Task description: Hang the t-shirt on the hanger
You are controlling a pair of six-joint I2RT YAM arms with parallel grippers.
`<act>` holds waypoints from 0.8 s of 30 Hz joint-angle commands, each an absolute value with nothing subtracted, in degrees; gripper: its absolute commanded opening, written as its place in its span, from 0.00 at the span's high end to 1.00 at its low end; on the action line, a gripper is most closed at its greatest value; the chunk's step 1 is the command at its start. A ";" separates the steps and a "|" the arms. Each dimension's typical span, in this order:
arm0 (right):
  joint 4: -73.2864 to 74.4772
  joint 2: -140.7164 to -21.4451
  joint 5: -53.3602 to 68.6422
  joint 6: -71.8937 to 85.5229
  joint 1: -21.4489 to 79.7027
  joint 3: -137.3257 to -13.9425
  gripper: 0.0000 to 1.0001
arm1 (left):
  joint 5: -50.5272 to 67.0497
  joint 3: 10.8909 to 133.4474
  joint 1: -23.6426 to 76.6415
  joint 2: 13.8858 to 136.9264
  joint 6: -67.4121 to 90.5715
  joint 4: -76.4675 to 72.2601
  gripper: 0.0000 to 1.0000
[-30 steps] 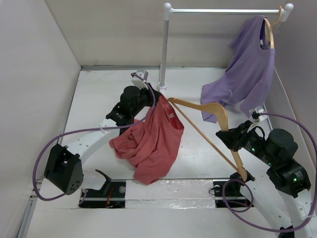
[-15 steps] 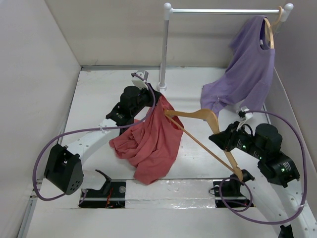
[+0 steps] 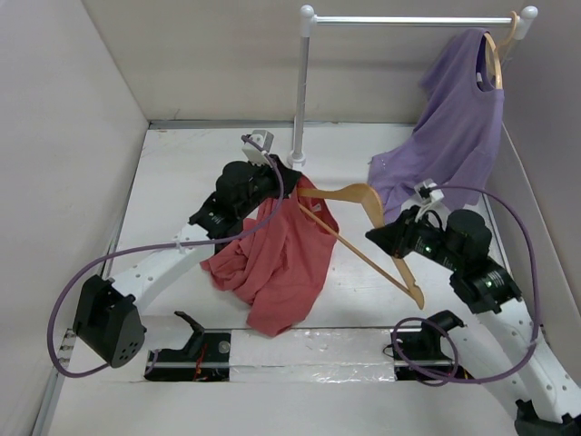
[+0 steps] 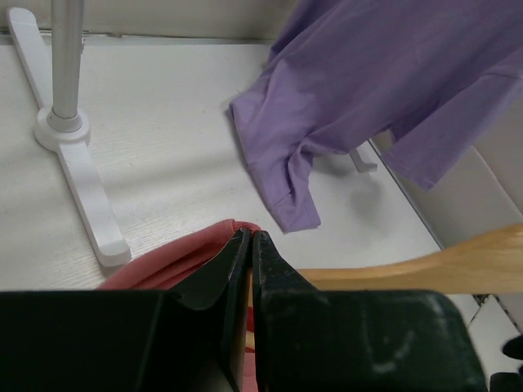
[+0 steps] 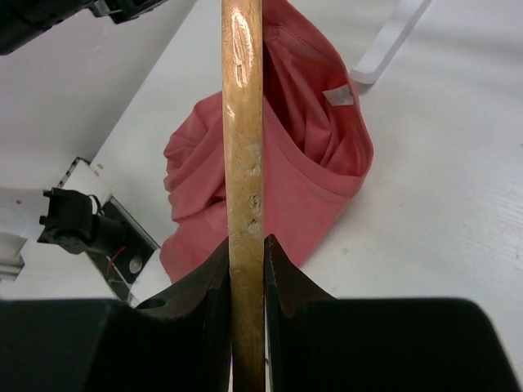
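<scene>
The left jaws were closed, pinching the t-shirt (image 3: 277,263) at its collar near frame center, and the cloth drooped to the surface (image 3: 172,182). The right jaws clamped the hanger (image 5: 243,122) right of center, its far end at the neck opening. Bare surface lay at upper left. The purple shirt (image 3: 454,127) crowded the right edge. The hanger's hook could not be made out.

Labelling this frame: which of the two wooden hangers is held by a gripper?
The orange-tan hanger, clamped in the right gripper; the paler hanger hangs on the rail inside the purple t-shirt.
</scene>
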State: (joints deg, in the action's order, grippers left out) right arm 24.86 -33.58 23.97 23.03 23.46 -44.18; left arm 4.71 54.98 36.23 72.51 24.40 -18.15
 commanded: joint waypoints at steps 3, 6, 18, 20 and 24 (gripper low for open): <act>5.12 -41.81 17.86 24.00 30.66 -44.30 1.00 | 6.77 54.67 36.21 66.28 25.75 -20.66 1.00; 1.60 -45.78 8.38 22.42 38.56 -46.14 1.00 | 7.64 54.14 36.21 64.26 26.19 -20.83 1.00; 3.86 -46.68 -19.24 20.30 56.86 -50.89 1.00 | -5.61 55.19 36.21 57.04 23.91 -14.59 1.00; 4.74 -43.09 -22.22 20.65 59.23 -50.71 1.00 | -6.76 56.07 36.21 57.30 23.64 -12.58 1.00; 6.07 -40.61 -24.34 20.30 61.87 -51.59 1.00 | -4.76 56.78 36.21 57.04 23.64 -13.09 1.00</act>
State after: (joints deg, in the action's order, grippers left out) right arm 9.10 -41.91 -18.79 20.56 60.25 -48.69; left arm -4.80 54.63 36.25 58.00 24.40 -11.49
